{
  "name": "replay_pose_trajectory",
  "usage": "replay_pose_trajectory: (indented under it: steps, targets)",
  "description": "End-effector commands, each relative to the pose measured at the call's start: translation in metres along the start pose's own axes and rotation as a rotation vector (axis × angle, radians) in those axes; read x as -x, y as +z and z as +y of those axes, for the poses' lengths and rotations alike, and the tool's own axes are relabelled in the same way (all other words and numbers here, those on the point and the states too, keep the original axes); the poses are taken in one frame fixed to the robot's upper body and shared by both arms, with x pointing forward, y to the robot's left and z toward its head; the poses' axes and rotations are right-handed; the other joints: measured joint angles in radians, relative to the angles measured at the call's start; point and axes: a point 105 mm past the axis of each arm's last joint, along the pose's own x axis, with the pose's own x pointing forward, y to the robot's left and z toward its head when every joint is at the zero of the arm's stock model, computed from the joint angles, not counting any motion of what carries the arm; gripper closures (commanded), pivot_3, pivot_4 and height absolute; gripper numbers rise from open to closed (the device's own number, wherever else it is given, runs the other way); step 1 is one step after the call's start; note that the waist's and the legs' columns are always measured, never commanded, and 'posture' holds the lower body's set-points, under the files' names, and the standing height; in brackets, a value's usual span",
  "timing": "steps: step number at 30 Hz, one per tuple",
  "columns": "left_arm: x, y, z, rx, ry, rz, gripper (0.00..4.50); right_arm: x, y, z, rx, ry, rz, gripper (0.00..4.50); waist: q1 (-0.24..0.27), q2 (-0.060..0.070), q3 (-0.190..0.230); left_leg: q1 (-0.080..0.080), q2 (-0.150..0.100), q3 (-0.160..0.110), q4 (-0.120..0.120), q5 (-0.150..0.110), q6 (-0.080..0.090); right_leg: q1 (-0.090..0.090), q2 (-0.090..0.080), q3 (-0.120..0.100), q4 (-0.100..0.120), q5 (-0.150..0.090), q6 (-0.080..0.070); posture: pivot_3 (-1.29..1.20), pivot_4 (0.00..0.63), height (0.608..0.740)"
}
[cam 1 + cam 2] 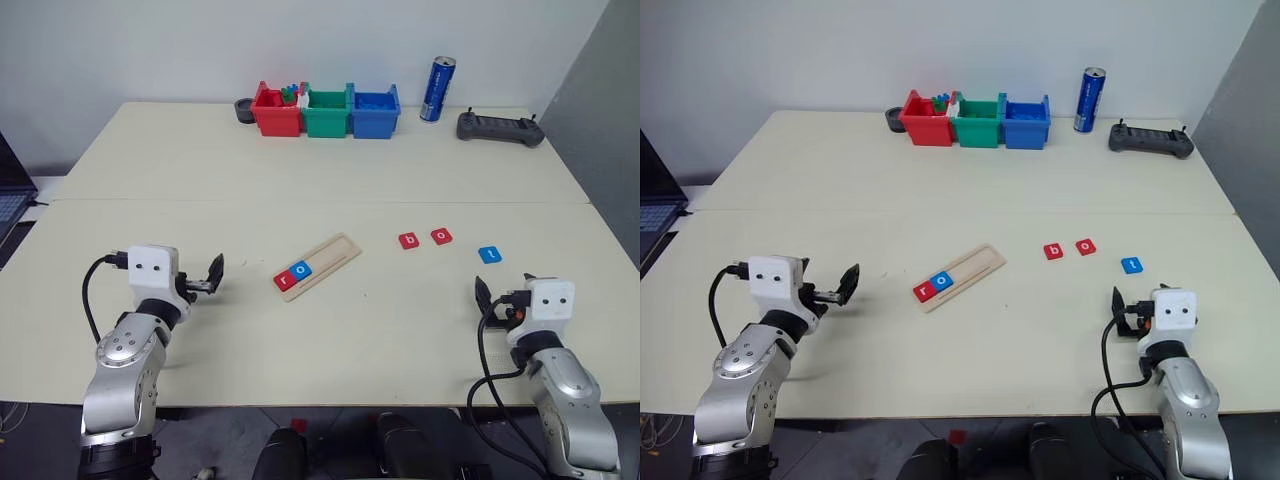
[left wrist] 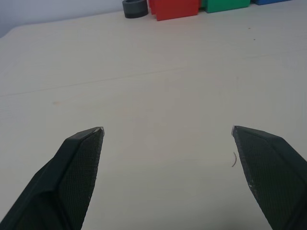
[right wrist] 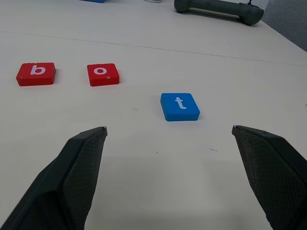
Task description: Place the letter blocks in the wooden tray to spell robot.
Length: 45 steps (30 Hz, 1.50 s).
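While both jaws gape empty, the blue t block [image 3: 180, 106] lies just ahead — right side.

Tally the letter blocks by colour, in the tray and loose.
Red square letter blocks: 3, namely r in the pale wooden tray, loose b and o.
Blue square letter blocks: 2, namely o in the tray, loose t.
Total: 5.

Pale table [image 1: 300, 170]; wooden tray [image 1: 318, 266], three loose letter blocks [image 1: 440, 237], bins [image 1: 326, 111], can [image 1: 437, 90], controller [image 1: 500, 127]
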Motion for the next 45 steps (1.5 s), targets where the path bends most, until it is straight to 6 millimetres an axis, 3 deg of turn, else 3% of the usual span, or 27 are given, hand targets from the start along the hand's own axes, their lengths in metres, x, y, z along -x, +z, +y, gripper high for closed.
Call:
replay_pose_trajectory:
  steps: [1, 11, 24, 28, 30, 33, 37, 45]
  targets:
    - [0.001, 0.013, 0.002, -0.031, -0.005, -0.056, 0.00, 0.000, 0.013, 0.002, -0.002, 0.011, -0.049, 0.06, 0.001, 0.000, 0.000, 0.000, 0.000, 0.000, 0.000, 0.000, 0.000, 0.000, 0.000, 0.000, 0.000, 0.000, 0.000, 0.00, 0.150, 0.740]
    - [0.002, 0.013, 0.000, -0.088, -0.011, -0.023, 0.00, -0.002, 0.007, 0.003, -0.004, 0.023, -0.036, 0.06, 0.001, 0.000, 0.000, 0.000, 0.000, 0.000, 0.000, 0.000, 0.000, 0.000, 0.000, 0.000, 0.000, 0.000, 0.000, 0.00, 0.150, 0.740]
    - [0.002, 0.031, 0.002, -0.013, -0.076, -0.154, 0.00, -0.009, 0.012, 0.005, 0.001, 0.026, -0.064, 0.06, 0.001, 0.000, 0.000, 0.000, 0.000, 0.000, 0.000, 0.000, 0.000, 0.000, 0.000, 0.000, 0.000, 0.000, 0.000, 0.00, 0.150, 0.740]
    - [-0.001, 0.034, -0.016, 0.033, -0.210, -0.149, 0.00, -0.009, 0.013, 0.008, 0.005, 0.067, -0.074, 0.06, 0.000, 0.000, 0.000, 0.000, 0.000, 0.000, 0.000, 0.000, 0.000, 0.000, 0.000, 0.000, 0.000, 0.000, 0.000, 0.00, 0.150, 0.740]
    - [0.000, 0.033, -0.030, 0.041, -0.328, -0.120, 0.00, -0.007, 0.018, 0.021, -0.017, 0.181, -0.084, 0.06, -0.001, 0.000, 0.000, 0.000, 0.000, 0.000, 0.000, 0.000, 0.000, 0.000, 0.000, 0.000, 0.000, 0.000, 0.000, 0.00, 0.150, 0.740]
    - [0.002, 0.030, -0.046, 0.037, -0.472, -0.074, 0.00, 0.004, 0.035, 0.058, -0.079, 0.473, -0.086, 0.06, -0.004, 0.000, 0.000, 0.000, 0.000, 0.000, 0.000, 0.000, 0.000, 0.000, 0.000, 0.000, 0.000, 0.000, 0.000, 0.00, 0.150, 0.740]
    - [-0.004, 0.026, -0.059, -0.016, -0.595, -0.023, 0.00, 0.039, 0.056, 0.101, 0.011, 0.886, -0.035, 0.06, -0.004, 0.001, 0.000, 0.000, 0.000, 0.000, 0.000, 0.000, 0.000, 0.000, 0.001, 0.000, 0.000, 0.000, 0.000, 0.00, 0.150, 0.740]
    - [-0.011, 0.008, -0.077, -0.089, -0.781, 0.092, 0.00, 0.064, 0.055, 0.111, 0.099, 1.067, 0.060, 0.06, -0.001, -0.001, 0.000, -0.001, 0.000, -0.001, 0.000, 0.000, 0.000, 0.001, 0.001, -0.001, -0.001, 0.000, 0.000, 0.00, 0.150, 0.740]
